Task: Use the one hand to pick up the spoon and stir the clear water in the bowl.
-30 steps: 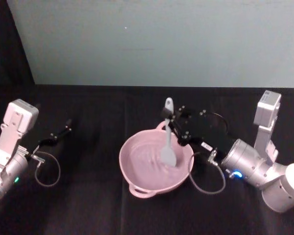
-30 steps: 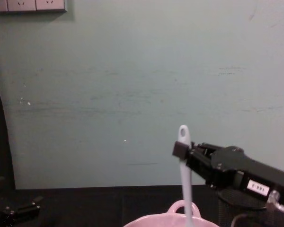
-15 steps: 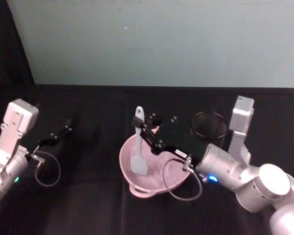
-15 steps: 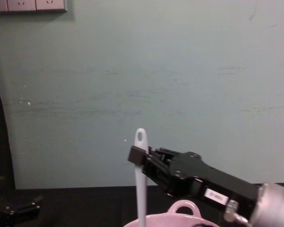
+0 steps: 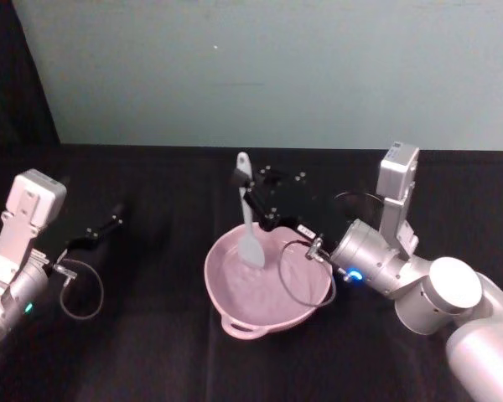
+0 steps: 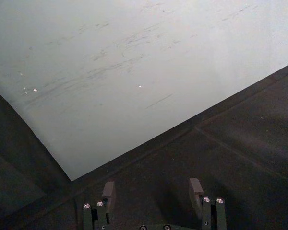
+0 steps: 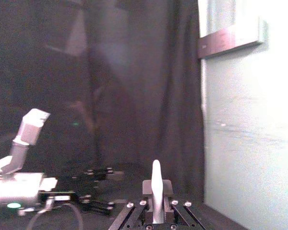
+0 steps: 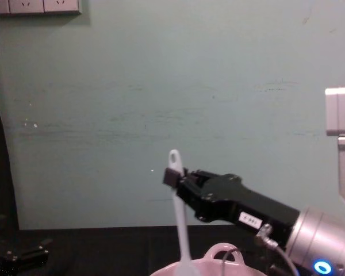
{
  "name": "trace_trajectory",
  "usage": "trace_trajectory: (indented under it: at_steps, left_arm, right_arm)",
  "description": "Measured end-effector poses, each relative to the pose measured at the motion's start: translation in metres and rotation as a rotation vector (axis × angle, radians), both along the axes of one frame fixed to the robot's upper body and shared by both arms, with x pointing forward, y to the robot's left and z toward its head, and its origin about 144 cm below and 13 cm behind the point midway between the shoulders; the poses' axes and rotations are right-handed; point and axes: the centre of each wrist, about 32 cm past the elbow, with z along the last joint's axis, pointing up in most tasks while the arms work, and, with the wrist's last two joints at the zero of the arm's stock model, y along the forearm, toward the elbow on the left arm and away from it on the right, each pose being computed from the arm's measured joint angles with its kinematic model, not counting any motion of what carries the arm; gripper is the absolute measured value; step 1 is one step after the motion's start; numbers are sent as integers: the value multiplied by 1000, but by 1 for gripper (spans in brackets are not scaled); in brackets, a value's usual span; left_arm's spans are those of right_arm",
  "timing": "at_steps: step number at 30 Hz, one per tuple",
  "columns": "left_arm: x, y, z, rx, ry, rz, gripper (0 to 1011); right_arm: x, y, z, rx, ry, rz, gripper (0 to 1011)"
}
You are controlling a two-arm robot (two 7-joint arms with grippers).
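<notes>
Since half a second ago I have carried the spoon [image 5: 247, 219] from the left side of the bowl [image 5: 213, 280] round toward its far rim, and my forearm has swung back with it. My right gripper [image 5: 240, 177] is closed on the upper handle, just below the oval hole, and the spoon hangs nearly upright with its paddle head down inside the bowl, close to the far wall. The bowl sits in the middle of the black tabletop [image 5: 151, 335]. My left gripper [image 5: 109, 223] rests well off to the left, its fingers spread and holding nothing.

I judge that I am mid-stir. To do it well, I should keep the circle wide but inside the wall, since the head is now close enough to the far side that a bump could shove the bowl. I should hold the height level so the paddle stays under the surface without scraping the bottom. A steady, moderate pace will keep water from slopping over the rim. The hold is high on a slim handle, so sudden turns could twist it between my fingers.
</notes>
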Motion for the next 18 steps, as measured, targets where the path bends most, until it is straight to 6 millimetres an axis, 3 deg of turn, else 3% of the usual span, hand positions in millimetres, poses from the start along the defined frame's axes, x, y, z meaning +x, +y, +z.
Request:
trace_trajectory:
  at_steps: [10,18]
  left_arm:
    - [0,0,0,0,0,0,1005]
    - [0,0,0,0,0,0,1005]
  right_arm:
    - [-9,-24,4,-13,-10,-92,124]
    - [-29,-41,9,-35,10,-104,124]
